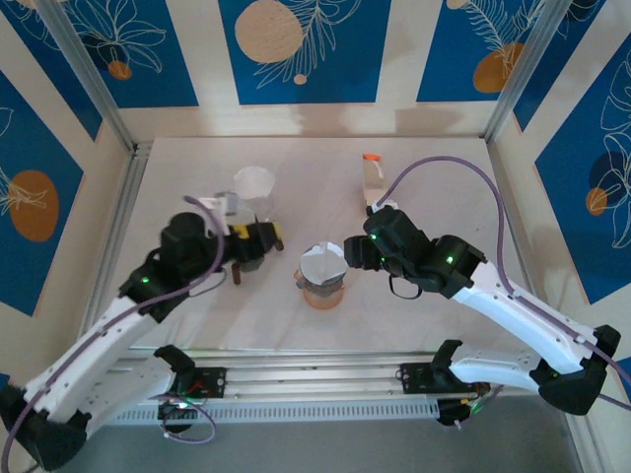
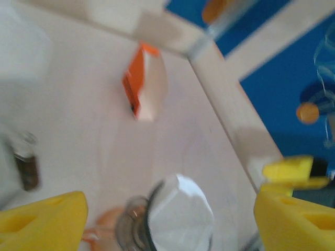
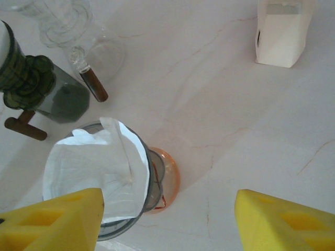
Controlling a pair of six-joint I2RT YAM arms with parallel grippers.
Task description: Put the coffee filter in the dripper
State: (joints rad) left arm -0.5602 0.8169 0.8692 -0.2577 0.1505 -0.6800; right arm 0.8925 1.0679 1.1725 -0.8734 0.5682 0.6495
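**Item 1: task object.** The coffee filter, white paper, sits in the mouth of the dripper near the middle of the tabletop. 1 flap of the paper stands above the dripper's rim. The dripper stands upright on an orange-tinted base.

**Item 2: right claw.** It is positioned just beside the dripper, on its right side. The right wrist view shows its 2 yellow fingers spread wide with nothing gripped. 1 finger overlaps the filter's edge in that view. Whether it touches the paper cannot be told.

**Item 3: left claw.** It is positioned near the dripper, on its left side, above a dark glass dripper. The left wrist view is blurred, but its 2 yellow fingers are plainly spread wide and hold nothing. The filter and dripper appear low in that view, between the fingers.

**Item 4: other objects.**
- A white carton with an orange cap stands upright toward the far right of the tabletop, well apart from the dripper.
- A clear glass vessel with a brown handle stands just beside the dark glass dripper.
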